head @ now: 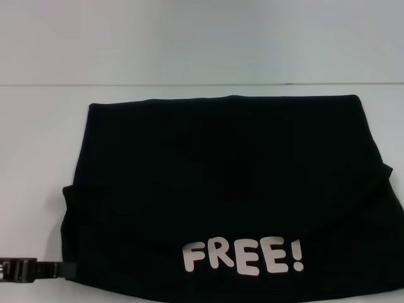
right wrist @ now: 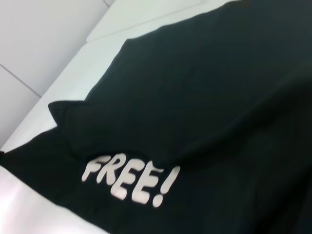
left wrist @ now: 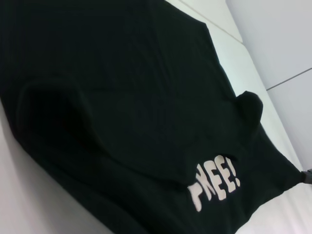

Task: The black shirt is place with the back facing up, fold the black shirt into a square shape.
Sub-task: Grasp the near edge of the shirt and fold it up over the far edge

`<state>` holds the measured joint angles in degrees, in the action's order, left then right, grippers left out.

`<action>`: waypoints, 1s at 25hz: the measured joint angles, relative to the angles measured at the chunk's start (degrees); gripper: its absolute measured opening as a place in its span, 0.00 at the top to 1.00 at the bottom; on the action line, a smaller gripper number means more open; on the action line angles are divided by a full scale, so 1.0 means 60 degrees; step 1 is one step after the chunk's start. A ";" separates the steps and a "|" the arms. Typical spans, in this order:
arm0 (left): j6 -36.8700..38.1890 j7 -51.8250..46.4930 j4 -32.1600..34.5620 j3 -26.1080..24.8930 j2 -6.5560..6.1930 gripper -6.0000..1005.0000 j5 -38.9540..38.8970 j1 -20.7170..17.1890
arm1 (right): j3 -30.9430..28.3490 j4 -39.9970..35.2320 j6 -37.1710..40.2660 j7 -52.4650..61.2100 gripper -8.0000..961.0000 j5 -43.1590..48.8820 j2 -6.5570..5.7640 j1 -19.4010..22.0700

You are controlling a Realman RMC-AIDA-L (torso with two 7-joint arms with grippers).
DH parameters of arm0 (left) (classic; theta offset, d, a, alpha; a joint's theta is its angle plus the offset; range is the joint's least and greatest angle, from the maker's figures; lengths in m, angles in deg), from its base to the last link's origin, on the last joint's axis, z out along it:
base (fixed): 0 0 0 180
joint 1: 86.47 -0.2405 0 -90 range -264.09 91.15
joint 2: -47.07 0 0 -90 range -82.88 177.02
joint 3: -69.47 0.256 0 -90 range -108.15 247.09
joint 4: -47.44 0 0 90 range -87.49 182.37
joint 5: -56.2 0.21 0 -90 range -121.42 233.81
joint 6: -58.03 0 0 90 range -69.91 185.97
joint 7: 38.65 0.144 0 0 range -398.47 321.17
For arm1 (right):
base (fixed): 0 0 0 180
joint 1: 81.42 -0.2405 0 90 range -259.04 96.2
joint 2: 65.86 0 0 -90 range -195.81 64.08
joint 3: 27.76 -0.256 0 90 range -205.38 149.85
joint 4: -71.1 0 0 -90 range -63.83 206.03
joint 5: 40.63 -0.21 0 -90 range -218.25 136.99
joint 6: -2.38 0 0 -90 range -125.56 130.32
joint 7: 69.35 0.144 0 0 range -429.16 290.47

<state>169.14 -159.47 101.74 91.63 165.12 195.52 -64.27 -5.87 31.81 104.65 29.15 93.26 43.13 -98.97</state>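
The black shirt point(head: 227, 183) lies on the white table, folded into a wide block with its front part turned over so the white "FREE!" lettering point(head: 243, 255) faces up near the front edge. Sleeve bulges stick out at its left point(head: 72, 196) and right point(head: 391, 173). The lettering also shows in the left wrist view point(left wrist: 214, 187) and in the right wrist view point(right wrist: 131, 178). My left gripper point(head: 63, 270) sits low at the front left, its tip against the shirt's point(left wrist: 122, 97) front left corner. My right gripper's tip shows at the right edge of the left wrist view.
The white table point(head: 38, 158) runs bare to the left of the shirt and behind it up to a seam line point(head: 189, 85). The shirt point(right wrist: 219, 97) reaches the head view's right and bottom edges.
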 joint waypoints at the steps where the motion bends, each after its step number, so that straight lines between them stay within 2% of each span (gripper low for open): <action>1: -0.0044 0.0009 -0.0067 -0.0011 -0.0003 0.99 -0.0011 0.0041 | -0.0069 0.0000 -0.0017 -0.0011 0.99 -0.0002 0.0000 -0.0028; 3: -0.0161 0.0029 -0.0241 -0.0053 -0.0041 0.99 -0.0039 0.0194 | -0.0235 0.0000 -0.0063 -0.0078 0.99 -0.0010 0.0000 -0.0128; 9: -0.0993 -0.0043 -0.0899 -0.0132 -0.0325 0.99 -0.0064 0.1016 | -0.1119 0.0090 -0.0507 -0.0411 0.99 -0.0045 -0.0030 -0.0693; 17: -0.3518 -0.0080 -0.1989 0.0015 -0.0763 0.99 0.0005 0.2358 | -0.1605 0.0490 -0.2056 -0.0403 0.99 -0.0076 0.0013 -0.1926; 21: -0.4870 -0.0088 -0.2271 0.0205 -0.0771 0.99 0.0013 0.2805 | -0.1440 0.1046 -0.3671 0.0127 0.99 -0.0050 0.0056 -0.2672; 22: -0.4870 -0.0088 -0.2271 0.0205 -0.0771 0.99 0.0013 0.2805 | -0.1386 0.1178 -0.3986 0.0175 0.99 -0.0048 0.0061 -0.2813; 23: -0.5660 -0.0089 -0.2459 0.0344 -0.0736 0.99 0.0014 0.3013 | -0.1304 0.1364 -0.4429 0.0220 0.99 -0.0036 0.0072 -0.3023; 25: -0.6273 -0.0089 -0.2626 0.0595 -0.0707 0.99 0.0011 0.3137 | -0.1169 0.1613 -0.5207 0.0367 0.99 -0.0031 0.0104 -0.3371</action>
<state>131.51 -160.00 85.98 95.20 160.87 195.58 -45.45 -12.89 41.49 73.41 31.36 93.07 43.75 -119.20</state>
